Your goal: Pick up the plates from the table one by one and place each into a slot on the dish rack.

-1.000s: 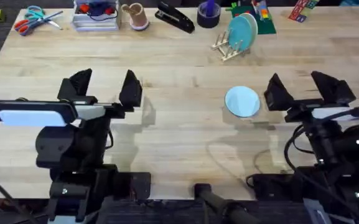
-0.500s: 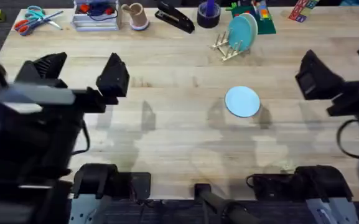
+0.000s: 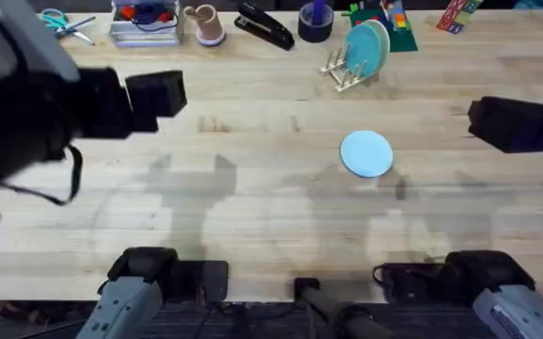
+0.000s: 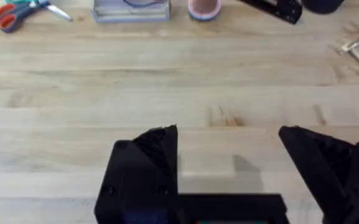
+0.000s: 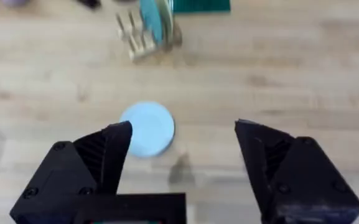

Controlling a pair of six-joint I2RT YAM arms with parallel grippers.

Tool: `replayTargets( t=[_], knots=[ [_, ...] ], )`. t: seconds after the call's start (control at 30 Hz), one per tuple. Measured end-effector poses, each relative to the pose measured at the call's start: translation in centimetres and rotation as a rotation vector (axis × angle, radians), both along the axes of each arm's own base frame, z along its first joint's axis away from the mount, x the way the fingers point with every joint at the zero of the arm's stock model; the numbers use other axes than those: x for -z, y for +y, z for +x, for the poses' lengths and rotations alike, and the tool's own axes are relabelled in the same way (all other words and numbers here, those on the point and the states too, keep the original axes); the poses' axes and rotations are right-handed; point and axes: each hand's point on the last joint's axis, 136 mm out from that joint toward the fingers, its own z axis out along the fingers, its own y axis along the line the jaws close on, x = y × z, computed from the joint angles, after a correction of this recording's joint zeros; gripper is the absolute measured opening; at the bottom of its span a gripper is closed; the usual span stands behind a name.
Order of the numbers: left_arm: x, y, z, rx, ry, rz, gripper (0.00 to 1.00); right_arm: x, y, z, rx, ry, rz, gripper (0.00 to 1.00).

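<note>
- A pale blue plate (image 3: 366,153) lies flat on the butcher-block table (image 3: 271,217), face up, a little toward 3 o'clock from the centre; being round, it shows no long axis.
- The dish rack (image 3: 349,68) stands toward 12 o'clock from that plate, well apart from it, near the far edge.
- Two plates, one teal-green plate (image 3: 360,49) and one pale blue, stand on edge in the rack's slots, leaning slightly.
- The left gripper (image 4: 229,177) is raised over the table at 9 o'clock, fingers spread wide, holding nothing.
- The right gripper (image 5: 182,171) hangs at 3 o'clock, jaws spread and empty, with the flat plate well off to its left and far below.
</note>
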Motion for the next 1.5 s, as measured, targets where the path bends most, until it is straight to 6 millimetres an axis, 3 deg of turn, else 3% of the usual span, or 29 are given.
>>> replayTargets(
  t=[0.23,0.47,0.8,0.87,1.03,1.33,1.5],
  knots=[
    [-0.6,-1.2,1.7,0.053,0.130,-0.044,0.993,0.6,0.0,0.7,-0.002,0.164,0.001,0.995],
    [0.7,-1.9,2.8,0.081,0.188,-0.074,0.993,1.3,0.1,1.5,-0.002,0.206,0.002,0.995],
    [0.8,-2.9,3.1,0.117,0.192,-0.126,0.986,1.2,0.1,1.5,-0.002,0.206,0.002,0.995],
    [0.8,-3.1,3.1,0.121,0.192,-0.131,0.811,1.3,0.1,1.4,-0.002,0.208,0.001,0.993],
    [0.8,-4.7,2.9,0.187,0.200,-0.151,0.078,1.3,0.1,1.4,-0.002,0.208,0.001,0.995],
    [1.3,-10.0,1.9,0.380,0.258,-0.232,0.040,2.2,0.1,0.1,-0.002,0.275,0.001,0.995],
    [1.8,-13.5,1.1,0.509,0.329,-0.334,0.041,1.1,0.1,-0.4,-0.002,0.263,0.001,0.995]
  ],
)
